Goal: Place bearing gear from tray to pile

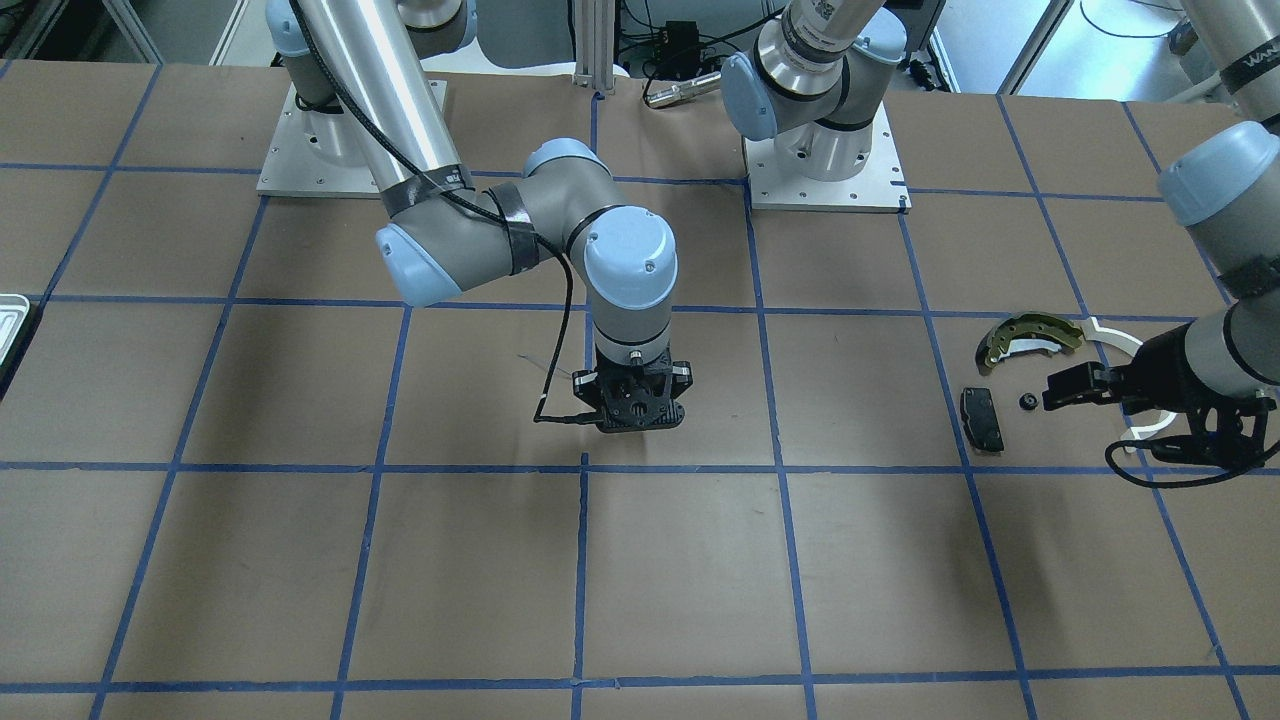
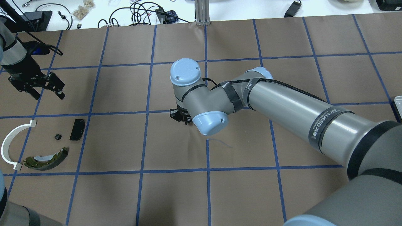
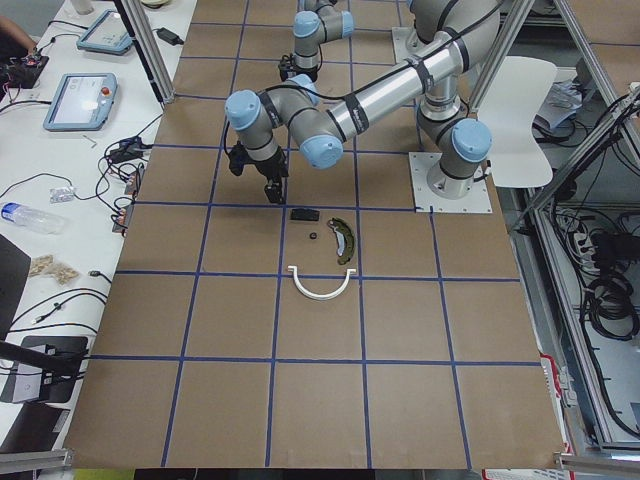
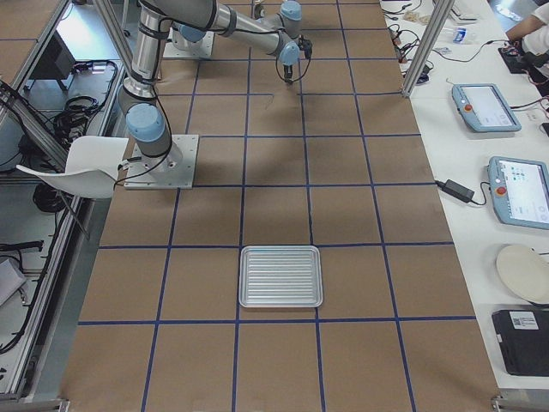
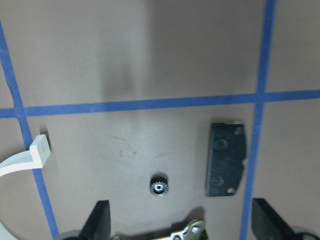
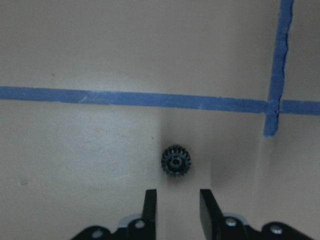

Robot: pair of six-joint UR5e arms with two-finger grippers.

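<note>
A small black bearing gear (image 6: 175,160) lies on the brown paper just ahead of my right gripper (image 6: 177,205). Its jaws stand a little apart with nothing between them. That gripper hangs over mid table (image 1: 640,415). A second gear (image 1: 1026,402) lies in the pile between the olive-gold brake shoe (image 1: 1030,335), the white half-ring arc (image 2: 12,142) and the black pad (image 1: 982,418). My left gripper (image 5: 182,222) is wide open and empty beside the pile (image 2: 47,94). The ribbed grey tray (image 4: 280,275) holds nothing I can see.
Blue tape lines (image 6: 135,98) grid the brown paper. The two arm bases (image 1: 825,170) stand at the robot's side of the table. The tray's edge (image 1: 12,315) shows at the table's end on the robot's right. Cables and tablets lie beyond the far edge (image 2: 138,12).
</note>
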